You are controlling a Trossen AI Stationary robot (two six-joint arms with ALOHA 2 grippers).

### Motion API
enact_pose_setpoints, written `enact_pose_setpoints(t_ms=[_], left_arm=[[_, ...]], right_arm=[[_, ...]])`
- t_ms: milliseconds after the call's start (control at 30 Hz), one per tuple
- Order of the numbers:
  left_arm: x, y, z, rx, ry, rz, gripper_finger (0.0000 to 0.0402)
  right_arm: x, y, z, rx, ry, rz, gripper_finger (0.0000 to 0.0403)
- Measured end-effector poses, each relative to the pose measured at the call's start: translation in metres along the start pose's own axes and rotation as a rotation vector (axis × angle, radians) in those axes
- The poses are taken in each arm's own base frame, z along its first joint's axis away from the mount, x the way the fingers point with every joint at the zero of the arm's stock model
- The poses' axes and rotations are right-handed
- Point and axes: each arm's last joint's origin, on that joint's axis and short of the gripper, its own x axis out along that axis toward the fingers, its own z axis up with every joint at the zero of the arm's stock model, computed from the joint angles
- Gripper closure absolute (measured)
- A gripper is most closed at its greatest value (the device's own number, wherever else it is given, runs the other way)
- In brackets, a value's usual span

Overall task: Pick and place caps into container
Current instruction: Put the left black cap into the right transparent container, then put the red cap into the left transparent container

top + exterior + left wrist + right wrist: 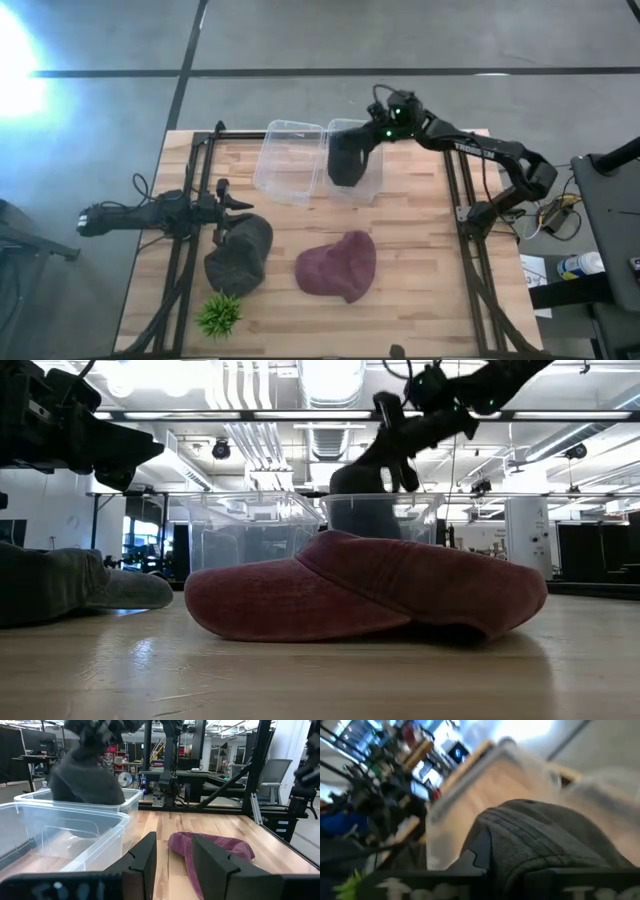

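My right gripper (368, 136) is over the right-hand one of two clear plastic containers (375, 182), shut on a dark charcoal-grey cap (346, 160) that hangs into it. In the low view this cap (362, 495) shows behind the container wall. A second dark grey cap (240, 254) lies flat near the table's left side. My left gripper (236, 205) is open above that cap's far end and touches nothing. The maroon cap (338, 265) rests flat on the table's near middle, and fills the front of the low view (370, 590). My right gripper holds the dark grey cap by its upper part (360, 142), coming from above and slanting in from the table's right. The cap hangs below the fingers, with its lower part (365, 520) inside the right container. Whether it rests on the bottom, I cannot tell.
The left clear container (290, 160) stands beside the right one at the table's far middle. A small green spiky plant (220, 315) sits at the near left corner. Black frame rails (470, 250) run along the left and right sides. Bare wood lies on the near right.
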Motion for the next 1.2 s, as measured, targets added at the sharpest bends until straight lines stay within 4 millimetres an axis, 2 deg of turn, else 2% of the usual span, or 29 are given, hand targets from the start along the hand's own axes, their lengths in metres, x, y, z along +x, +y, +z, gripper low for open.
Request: enact_pose_setpoints(t_ms=[167, 300, 400, 533, 667, 800, 967, 1133, 1200], left_arm=[[0.000, 0.000, 0.000, 0.000, 0.000, 0.000, 0.0285], [0.000, 0.000, 0.000, 0.000, 0.000, 0.000, 0.0285], [0.000, 0.000, 0.000, 0.000, 0.000, 0.000, 0.0285], [0.000, 0.000, 0.000, 0.000, 0.000, 0.000, 0.0285], [0.000, 0.000, 0.000, 0.000, 0.000, 0.000, 0.0285], [0.000, 0.000, 0.000, 0.000, 0.000, 0.000, 0.0285], [0.000, 0.000, 0.000, 0.000, 0.000, 0.000, 0.0285], [0.000, 0.000, 0.000, 0.009, -0.003, 0.002, 0.0285], [0.000, 0.000, 0.002, -0.038, -0.019, 0.001, 0.0285]], right_arm=[[0.008, -0.020, -0.025, 0.088, 0.083, -0.043, 0.0394], [0.005, -0.023, -0.032, 0.121, 0.080, -0.064, 0.0387], [0.000, -0.019, -0.032, 0.123, 0.082, -0.064, 0.0359], [-0.006, -0.014, -0.030, 0.121, 0.086, -0.064, 0.0297], [-0.016, 0.003, -0.024, 0.057, 0.050, -0.018, 0.0239], [-0.034, 0.030, -0.018, -0.046, -0.002, 0.042, 0.0206], [-0.058, 0.061, -0.025, -0.100, 0.008, 0.037, 0.0202], [-0.070, 0.074, -0.050, -0.052, 0.176, -0.037, 0.0208], [-0.071, 0.077, -0.061, 0.000, 0.239, -0.053, 0.0211]])
